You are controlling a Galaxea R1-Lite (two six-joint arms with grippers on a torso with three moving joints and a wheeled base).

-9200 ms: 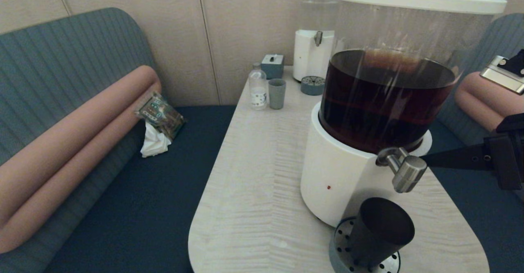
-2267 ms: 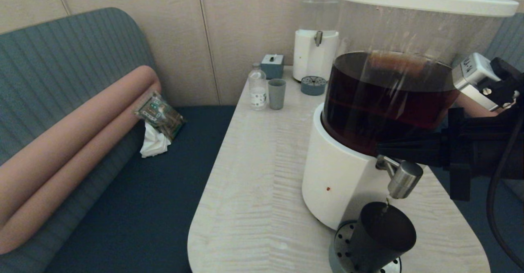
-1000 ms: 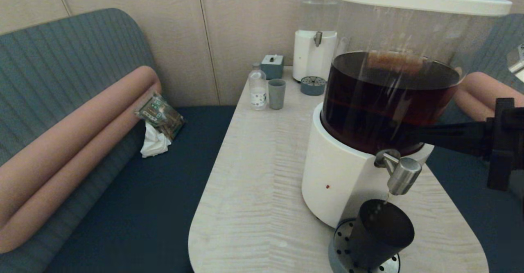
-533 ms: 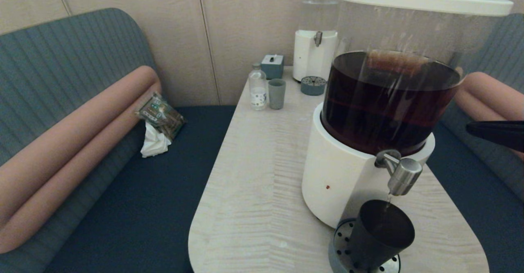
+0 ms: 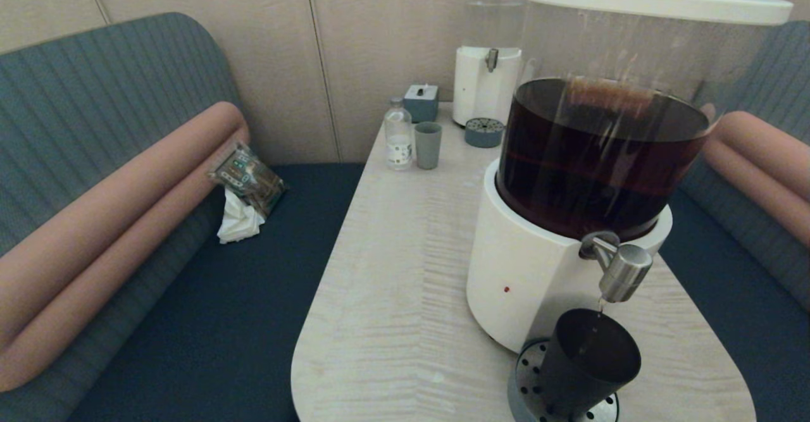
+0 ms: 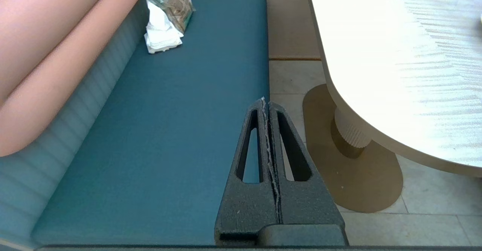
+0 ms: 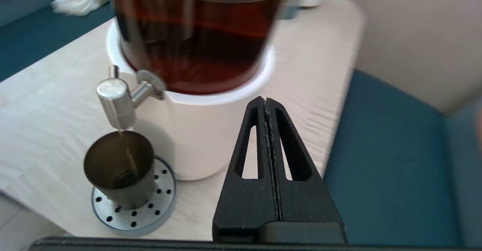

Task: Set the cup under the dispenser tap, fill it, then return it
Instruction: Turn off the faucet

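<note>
Gone from the head view is the right arm, which half a second ago still poked its black finger in at 3 o'clock; now neither arm shows there. Seen from its own wrist camera, the right gripper [image 7: 266, 100] shows against the tabletop beside the blue seat, apart from the dispenser, its two black fingers pressed flat together on nothing. The left gripper [image 6: 266, 101] is parked above the teal bench seat [image 6: 169, 130] beside the table, fingers likewise pressed together and empty.

The small dark brown-black translucent plastic cup [image 5: 585, 362] stands on the round perforated metal drip tray [image 5: 525, 378] at about 5 o'clock on the pale wood-grain table [image 5: 392, 295], directly under the stubby brushed-steel dispenser tap [image 5: 623, 273]. A thin thread of liquid falls from the tap into the cup. Behind it rises the big clear tank on a white base [image 5: 525, 270], holding dark brown liquid
</note>
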